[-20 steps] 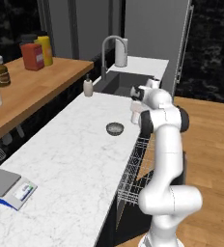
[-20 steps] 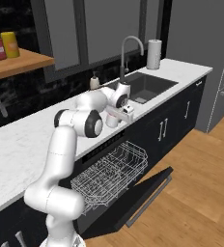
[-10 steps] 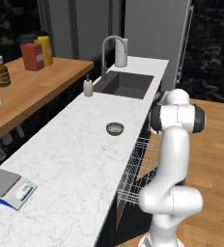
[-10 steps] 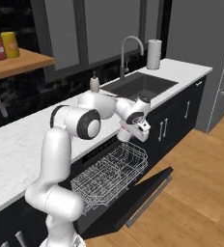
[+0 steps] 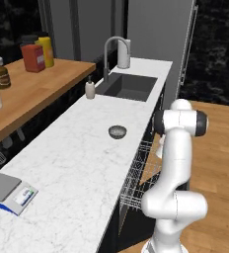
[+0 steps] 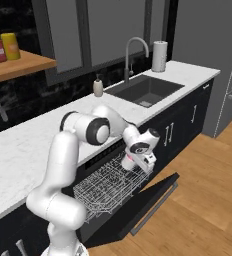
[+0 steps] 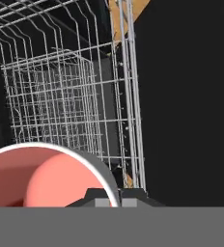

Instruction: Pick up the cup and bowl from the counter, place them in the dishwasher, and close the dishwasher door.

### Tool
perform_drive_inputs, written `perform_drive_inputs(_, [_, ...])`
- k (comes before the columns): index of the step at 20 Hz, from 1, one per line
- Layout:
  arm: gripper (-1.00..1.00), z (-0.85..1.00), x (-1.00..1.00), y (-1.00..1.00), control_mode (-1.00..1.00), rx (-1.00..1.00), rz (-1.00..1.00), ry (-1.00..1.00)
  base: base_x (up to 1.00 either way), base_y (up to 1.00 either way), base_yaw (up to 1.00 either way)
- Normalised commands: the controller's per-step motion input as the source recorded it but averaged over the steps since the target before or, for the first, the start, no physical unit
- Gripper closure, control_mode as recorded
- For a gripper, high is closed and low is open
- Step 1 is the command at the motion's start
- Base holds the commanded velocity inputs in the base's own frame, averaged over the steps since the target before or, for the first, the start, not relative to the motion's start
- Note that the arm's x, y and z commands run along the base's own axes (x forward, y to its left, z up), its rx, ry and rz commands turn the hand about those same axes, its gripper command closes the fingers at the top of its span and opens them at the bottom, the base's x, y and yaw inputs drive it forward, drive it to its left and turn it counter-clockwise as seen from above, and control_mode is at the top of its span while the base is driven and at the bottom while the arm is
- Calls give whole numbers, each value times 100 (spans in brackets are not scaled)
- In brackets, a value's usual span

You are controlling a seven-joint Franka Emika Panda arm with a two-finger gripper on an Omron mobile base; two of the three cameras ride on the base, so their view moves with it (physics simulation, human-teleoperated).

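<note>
We see the hand (image 6: 138, 162) closed on the cup (image 7: 41, 176) by its rim, above the dishwasher's wire rack (image 6: 105, 187). The cup looks light, rigid and probably slick; a rim pinch suits it. The bowl (image 5: 117, 131) sits on the counter (image 5: 77, 163).

There are no words or numbers here that can be read. The red jar (image 5: 33, 57) and the yellow bottle (image 5: 47, 51) on the wooden shelf have no readable label. The scale (image 5: 9, 192) on the counter (image 5: 72, 163) has a small screen, but it is too blurry to read.
</note>
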Motion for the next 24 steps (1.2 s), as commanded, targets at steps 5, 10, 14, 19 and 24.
perform_drive_inputs(5, [100, -96, 46, 15, -100, 28, -1, 11, 0, 0, 0])
perform_drive_inputs(10, [100, -75, 34, 27, -100, 22, -5, 9, 0, 0, 0])
perform_drive_inputs(14, [100, -51, 41, 31, -100, 11, -13, 6, 0, 0, 0])
perform_drive_inputs(19, [100, -36, 49, 27, -100, 4, -16, 10, 0, 0, 0])
perform_drive_inputs(24, [100, -42, 11, 26, -100, 1, -18, 19, 0, 0, 0])
